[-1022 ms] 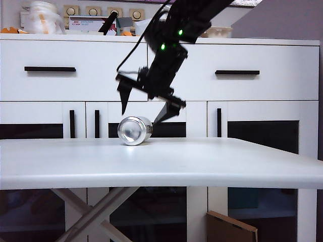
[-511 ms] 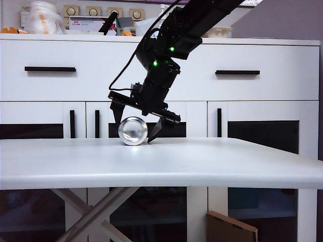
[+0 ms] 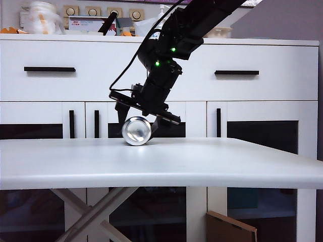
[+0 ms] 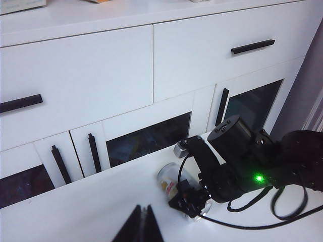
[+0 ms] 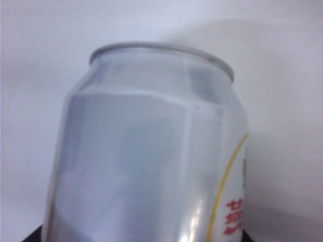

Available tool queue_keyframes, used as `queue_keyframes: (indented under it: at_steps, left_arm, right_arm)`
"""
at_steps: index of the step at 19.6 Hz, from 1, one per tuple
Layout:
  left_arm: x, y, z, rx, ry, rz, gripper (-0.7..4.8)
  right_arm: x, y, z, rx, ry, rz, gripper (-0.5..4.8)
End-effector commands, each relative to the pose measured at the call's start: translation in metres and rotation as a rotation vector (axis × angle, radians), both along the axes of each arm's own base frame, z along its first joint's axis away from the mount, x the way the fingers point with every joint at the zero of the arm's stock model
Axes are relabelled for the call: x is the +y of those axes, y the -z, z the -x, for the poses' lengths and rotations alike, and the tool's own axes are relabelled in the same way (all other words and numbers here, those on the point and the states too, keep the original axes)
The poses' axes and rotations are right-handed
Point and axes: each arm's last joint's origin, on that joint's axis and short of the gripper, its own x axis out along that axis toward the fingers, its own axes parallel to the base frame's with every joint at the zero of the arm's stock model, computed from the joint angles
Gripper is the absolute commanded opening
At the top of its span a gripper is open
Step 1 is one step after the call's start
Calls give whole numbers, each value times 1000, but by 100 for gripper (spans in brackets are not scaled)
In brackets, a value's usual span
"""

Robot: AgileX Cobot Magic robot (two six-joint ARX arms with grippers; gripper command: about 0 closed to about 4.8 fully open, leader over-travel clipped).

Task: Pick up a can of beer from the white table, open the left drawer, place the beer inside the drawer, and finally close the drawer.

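silver can of beer sideways on white table

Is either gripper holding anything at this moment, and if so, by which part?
Right gripper straddles the can of beer across its curved sides, lying on the white table; a firm grip cannot be told. Left gripper is shut, holding nothing.

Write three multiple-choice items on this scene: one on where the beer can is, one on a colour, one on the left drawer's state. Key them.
1. Where is the can of beer?
A. Lying on the white table
B. Inside a drawer
C. On top of the cabinet

2. What colour is the left drawer's handle?
A. Silver
B. Black
C. White

3. What state is the left drawer in?
A. Pulled out
B. Removed
C. Closed

Key: 1 A, its round end faces the exterior view, with the right gripper straddling it; the left gripper is shut, away from it. 2 B, a dark bar. 3 C, its front is flush.
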Motion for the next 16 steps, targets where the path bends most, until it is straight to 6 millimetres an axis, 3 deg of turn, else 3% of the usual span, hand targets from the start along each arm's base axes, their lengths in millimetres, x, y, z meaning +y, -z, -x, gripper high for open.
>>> queue_keyframes:
  at_steps: [1,7,12,16]
  left_arm:
    - [0,-2,1,-12,4,1,-6]
    - [0,-2,1,-11,4,2,-6]
    - [0,-3,1,-14,4,2,-6]
    - [0,-3,1,-13,4,2,-6]
  right_arm:
    - [3,-6,2,11,-55,-57,193]
    - [-8,-38,4,-35,-41,-86,193]
    - [-23,-93,17,-205,-106,-65,193]
    - [-39,-150,42,-346,-158,-58,193]
